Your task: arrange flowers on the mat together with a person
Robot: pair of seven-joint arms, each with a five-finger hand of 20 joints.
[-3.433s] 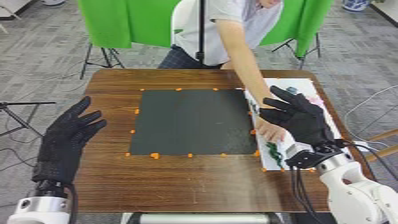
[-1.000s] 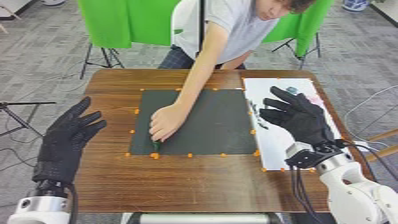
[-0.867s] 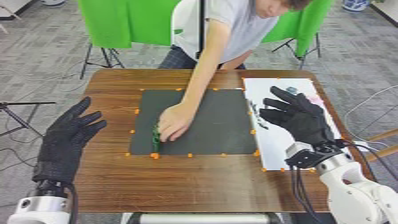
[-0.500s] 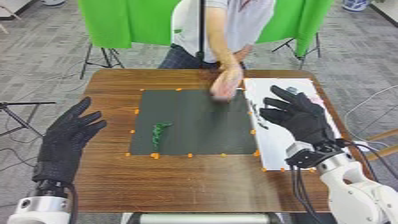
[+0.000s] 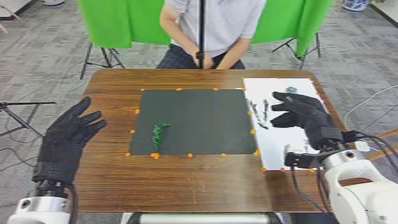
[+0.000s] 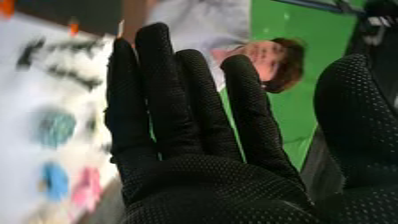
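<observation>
In the head view my left hand (image 5: pixel 69 135) is held over the table's left edge, fingers straight. My right hand (image 5: pixel 305 116) is above the white sheet (image 5: pixel 277 157), open and holding nothing. The right wrist view shows my right hand (image 6: pixel 209 185) with straight fingers. A green stem (image 5: pixel 158 136) lies upright on the left part of the dark mat (image 5: pixel 206 117). Dark stems (image 5: pixel 262 114) and a teal flower (image 5: pixel 291 90) lie on the sheet. In the right wrist view are a teal flower (image 6: pixel 57 127), a blue flower (image 6: pixel 55 181) and a pink flower (image 6: pixel 87 187).
Orange markers (image 5: pixel 155 156) line the mat's edges on the brown table (image 5: pixel 178 187). Across the table a person sits with both hands (image 5: pixel 211 62) by the far edge. A black vertical pole (image 5: pixel 202 30) stands in front of them.
The person laid the green stem on the mat, let go and drew the arm back to the far side. My right hand has shifted slightly and turned; my left hand kept still.
</observation>
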